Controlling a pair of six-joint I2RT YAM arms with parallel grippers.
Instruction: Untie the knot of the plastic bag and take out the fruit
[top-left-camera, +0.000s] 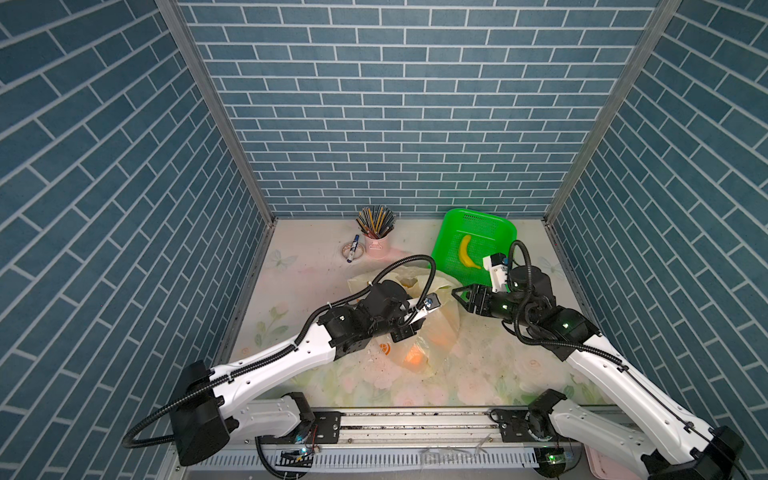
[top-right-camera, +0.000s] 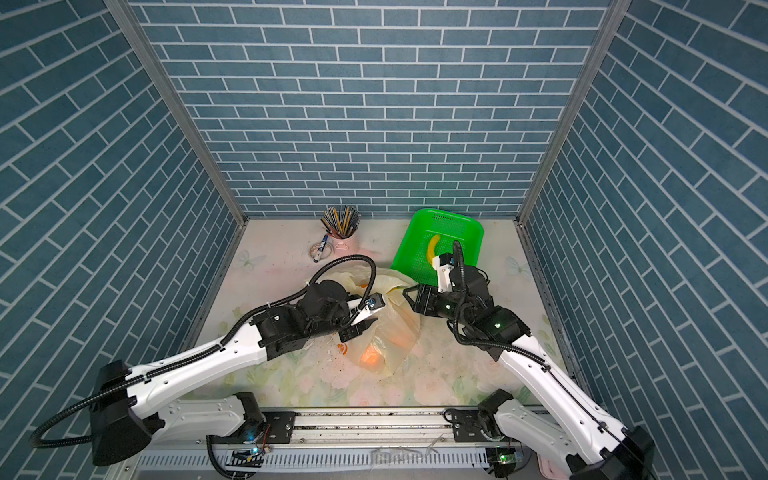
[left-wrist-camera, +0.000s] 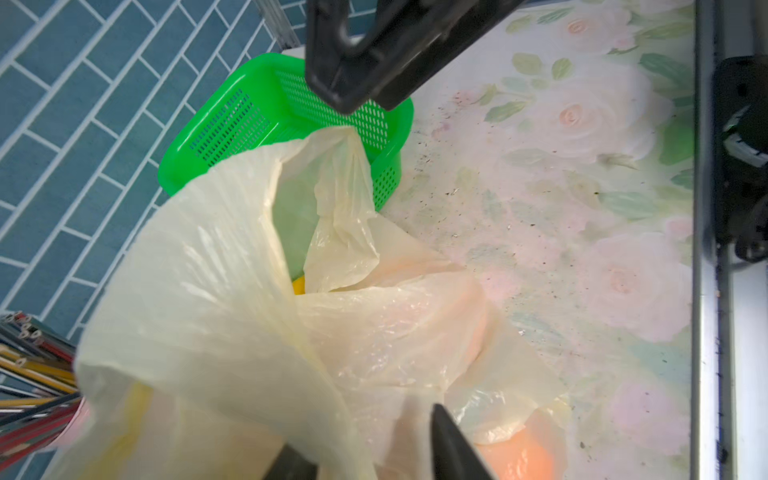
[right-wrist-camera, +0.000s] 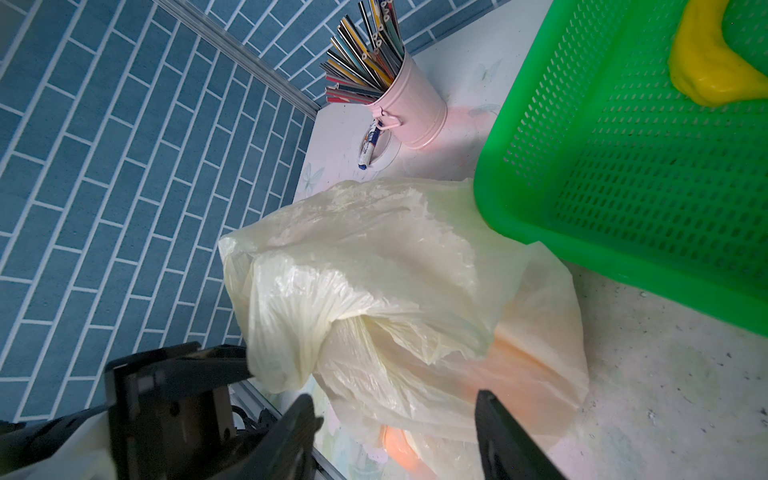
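My left gripper (left-wrist-camera: 363, 432) had film of the plastic bag (right-wrist-camera: 374, 270) between its jaws, likely to hold it up; clamped or not, I couldn't tell. My right gripper (right-wrist-camera: 397, 399), spread, faced it, fruit (left-wrist-camera: 519, 457) beneath.

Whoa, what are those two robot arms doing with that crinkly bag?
They're working on the thin pale yellow plastic bag in the middle of the flowery table. The left claw has a fold of it between its fingers, though I can't tell if it's pinching. The right claw is open beside the bag. Inside, round orange fruit shows through the plastic, so it's not out yet. The bright green plastic basket behind holds only a yellow banana.
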